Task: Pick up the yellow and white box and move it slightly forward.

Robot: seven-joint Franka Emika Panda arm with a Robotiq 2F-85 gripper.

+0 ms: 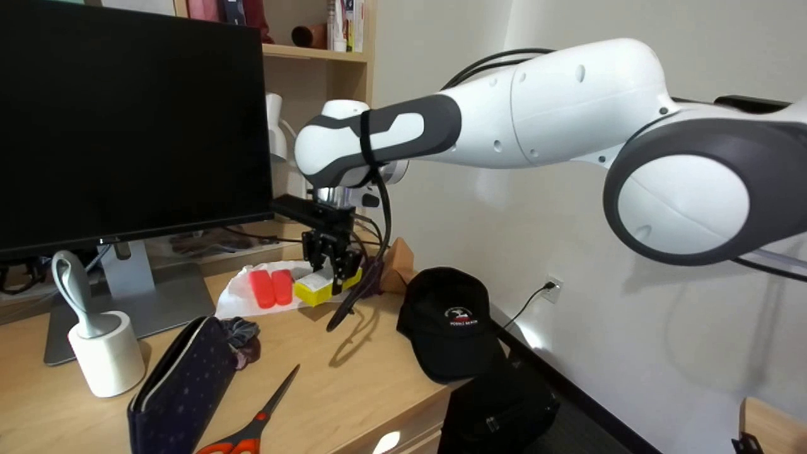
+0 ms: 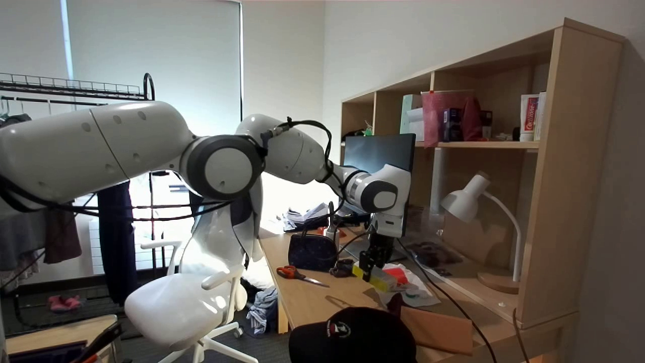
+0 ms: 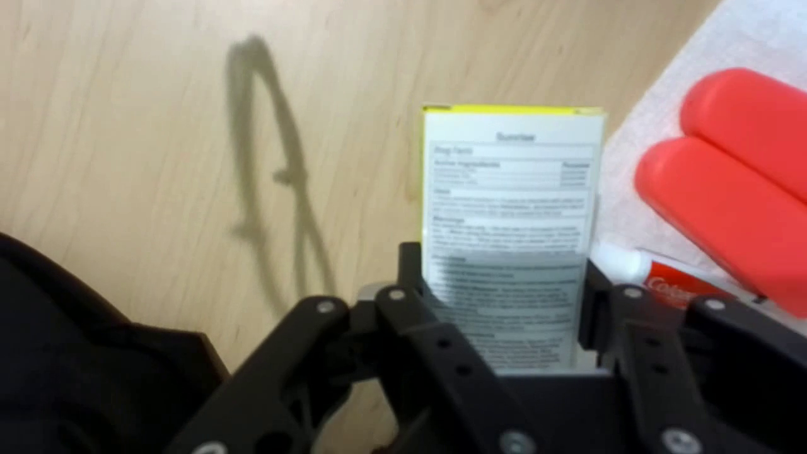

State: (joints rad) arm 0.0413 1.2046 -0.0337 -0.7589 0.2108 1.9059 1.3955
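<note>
— In the wrist view?
— Our black two-fingered pincer [image 3: 501, 293] pinches the yellow and white rectangular cardboard box [image 3: 514, 189] by opposite sides, one end jutting out ahead.
— In an exterior view?
— We see it at the pincer's lower end, near two red rounded bars [image 1: 282, 287]; whether it touches the pale wooden surface [image 1: 353, 391], we cannot tell.
— And the black fabric cap [image 2: 360, 335], in an exterior view?
— Nearer us than the box, apart from it.
</note>
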